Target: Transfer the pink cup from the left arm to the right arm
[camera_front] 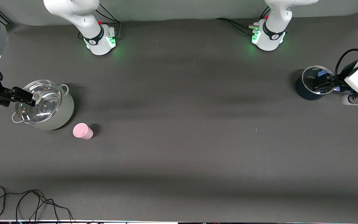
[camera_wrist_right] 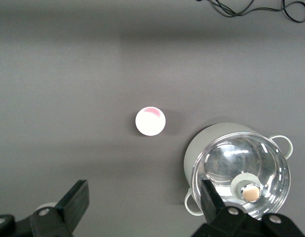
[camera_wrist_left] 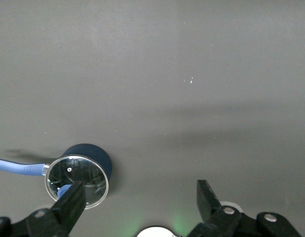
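Beside the pot [camera_wrist_right: 239, 173], pink cup [camera_wrist_right: 150, 121] upright.

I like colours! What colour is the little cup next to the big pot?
Pale pink. The cup shows best in the front view.

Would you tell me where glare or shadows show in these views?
Front view: glare streaks on the grey pot's glass lid; the pink cup casts a small shadow. Right wrist view: bright reflections on that lid. Left wrist view: soft shadow bands across the table.
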Tool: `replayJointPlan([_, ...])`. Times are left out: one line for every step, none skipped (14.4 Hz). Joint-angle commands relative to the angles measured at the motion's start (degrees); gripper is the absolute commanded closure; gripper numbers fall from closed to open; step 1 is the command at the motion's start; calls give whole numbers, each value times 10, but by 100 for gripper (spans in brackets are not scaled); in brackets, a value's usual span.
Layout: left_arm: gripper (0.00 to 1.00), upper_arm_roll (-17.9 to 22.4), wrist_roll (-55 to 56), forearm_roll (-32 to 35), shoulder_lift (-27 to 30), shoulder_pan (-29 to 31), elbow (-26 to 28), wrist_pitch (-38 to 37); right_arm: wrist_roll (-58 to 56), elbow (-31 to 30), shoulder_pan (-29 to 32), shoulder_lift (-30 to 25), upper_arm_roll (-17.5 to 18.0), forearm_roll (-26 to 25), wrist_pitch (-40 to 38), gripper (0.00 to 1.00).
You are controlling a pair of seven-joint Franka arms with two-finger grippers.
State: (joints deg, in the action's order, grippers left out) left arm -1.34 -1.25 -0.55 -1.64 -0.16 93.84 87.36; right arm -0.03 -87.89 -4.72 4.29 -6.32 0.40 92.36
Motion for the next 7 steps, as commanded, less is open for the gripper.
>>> replayJointPlan([0, 5, 11, -7, 0, -5, -4, 3, -2, -57, 34, -47, 32, -1, 33, 0])
replayJointPlan([0, 5, 11, -7, 0, -5, -4, 3, -1, -69, 34, -54, 32, -1, 49, 0])
replayJointPlan([0, 5, 11, -7, 0, -5, -4, 4, -1, -69, 30, -53, 31, -2, 50, 0])
replayJointPlan([0, 5, 11, -6, 0, -5, -4, 3, 12, -63, 29, -47, 31, -2, 49, 0])
replayJointPlan([0, 5, 11, -6, 0, -5, -3, 3, 29, -52, 25, -39, 32, -3, 47, 0])
replayJointPlan([0, 5, 11, -6, -1, -5, -3, 3, 35, -49, 22, -28, 31, -3, 47, 0])
replayJointPlan([0, 5, 11, -6, 0, -5, -3, 3, 35, -51, 22, -28, 32, -5, 47, 0])
